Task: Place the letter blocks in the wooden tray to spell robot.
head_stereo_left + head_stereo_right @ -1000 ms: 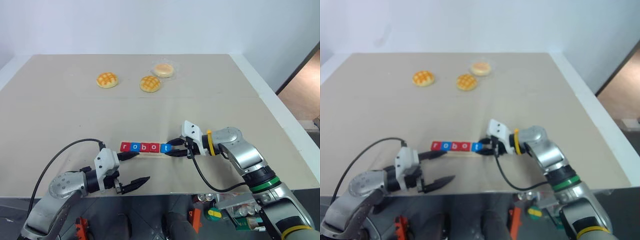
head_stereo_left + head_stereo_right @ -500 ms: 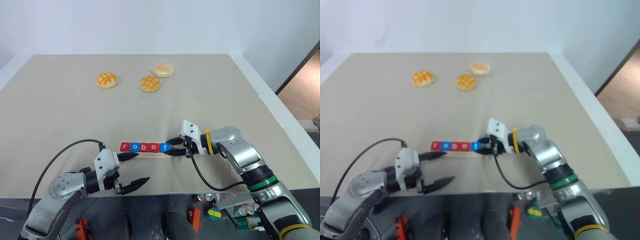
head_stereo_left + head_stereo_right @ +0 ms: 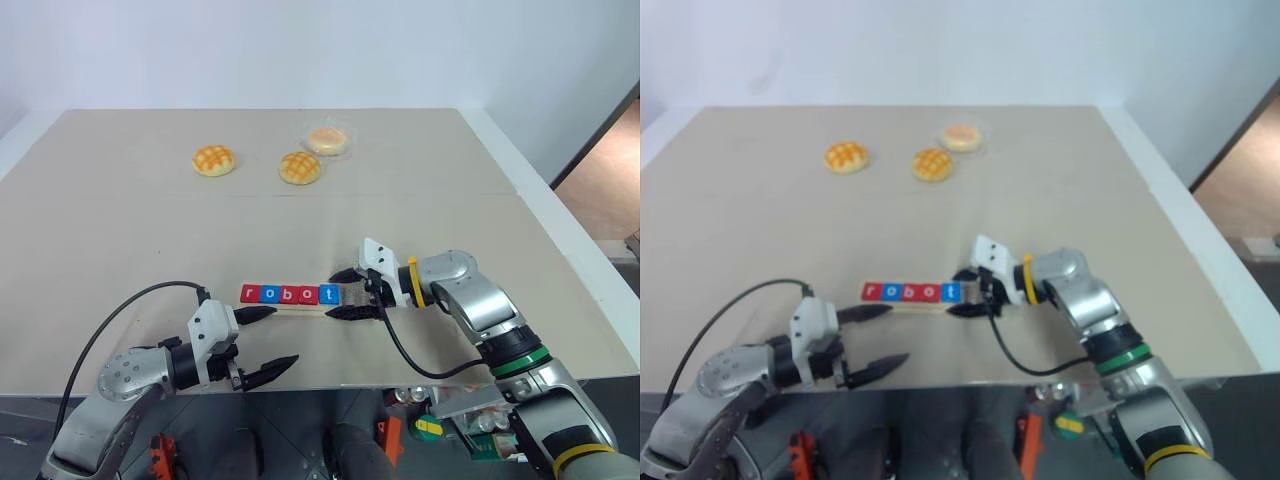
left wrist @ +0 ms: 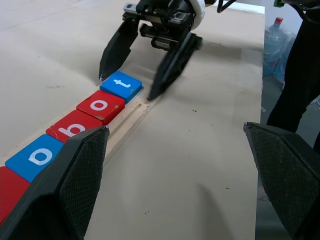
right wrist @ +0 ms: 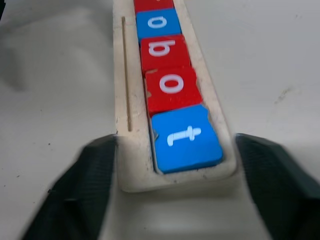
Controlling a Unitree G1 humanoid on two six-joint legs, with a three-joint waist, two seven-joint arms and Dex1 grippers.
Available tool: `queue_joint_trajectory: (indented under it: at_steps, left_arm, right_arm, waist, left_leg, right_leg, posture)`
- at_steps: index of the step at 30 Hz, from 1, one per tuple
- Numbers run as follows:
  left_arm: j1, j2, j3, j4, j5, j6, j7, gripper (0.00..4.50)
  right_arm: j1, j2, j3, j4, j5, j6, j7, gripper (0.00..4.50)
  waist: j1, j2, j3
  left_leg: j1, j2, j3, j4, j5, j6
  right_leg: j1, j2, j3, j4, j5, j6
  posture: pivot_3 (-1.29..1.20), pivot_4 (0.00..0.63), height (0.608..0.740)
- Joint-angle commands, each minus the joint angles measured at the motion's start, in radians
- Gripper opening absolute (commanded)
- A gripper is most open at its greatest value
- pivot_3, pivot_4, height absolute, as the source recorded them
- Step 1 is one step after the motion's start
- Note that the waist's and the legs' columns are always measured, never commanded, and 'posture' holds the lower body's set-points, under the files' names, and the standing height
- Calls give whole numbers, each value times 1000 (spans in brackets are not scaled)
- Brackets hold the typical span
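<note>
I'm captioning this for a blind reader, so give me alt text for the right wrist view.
A blue t block sits at the near end of the wooden tray, with red o, red b and blue o lined up beyond it. The right gripper's open black fingers flank the tray's end.

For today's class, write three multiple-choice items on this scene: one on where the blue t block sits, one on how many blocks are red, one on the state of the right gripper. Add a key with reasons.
1. Where is the blue t block?
A. at the end of the wooden tray nearest the right gripper
B. beside the buns
C. in the left gripper

2. How many letter blocks are red?
A. one
B. three
C. five

3. What is the right gripper's state?
A. shut on the t block
B. shut on the tray
C. open, fingers either side of the tray end

Key: 1 A, the t closes the row at that end. 2 B, r, b and the second o are red. 3 C, both fingers stand apart from the block.
</note>
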Motion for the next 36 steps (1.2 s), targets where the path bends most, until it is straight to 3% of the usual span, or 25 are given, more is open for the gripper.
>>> queue_joint_trajectory:
  at_steps: [1,5,6,11,18,36]
  left_arm:
    - [-1,5,13,-34,-1,-22,2,4500]
    - [2,3,23,-28,11,-34,12,4500]
    - [3,1,29,-22,11,-40,15,4500]
    - [4,-9,37,-11,-5,-48,15,4500]
    - [-4,-16,28,-7,-2,-45,15,4500]
    - [1,-10,22,1,19,-58,9,4500]
  right_arm:
    - [-26,13,-59,-50,35,33,-24,4462]
    - [-19,35,-152,-73,76,104,-121,4462]
    - [-12,44,-179,-69,83,119,-157,4212]
    - [43,71,-240,-88,126,204,-240,2662]
    - [96,129,-238,-122,101,223,-369,164]
    - [193,103,-187,-244,111,207,-341,50]
  waist:
    - [0,0,0]
    - [0,0,0]
    - [0,0,0]
    - [0,0,0]
    - [-3,0,0]
    - [-1,0,0]
  left_leg:
    - [0,0,0,0,0,0]
    - [0,0,0,0,0,0]
    - [-1,0,0,0,0,0]
    - [-1,0,0,0,0,0]
    - [-1,0,0,0,0,0]
    - [-1,0,0,0,0,0]
  right_leg:
    - [0,0,0,0,0,0]
    - [0,0,0,0,0,0]
    - [0,0,0,0,0,0]
    - [0,0,0,0,0,0]
    - [-1,0,0,0,0,0]
    - [-1,0,0,0,0,1]
  posture:
    - [0,150,740]
    - [0,150,740]
    - [0,150,740]
    - [0,150,740]
    - [0,150,740]
    - [0,150,740]
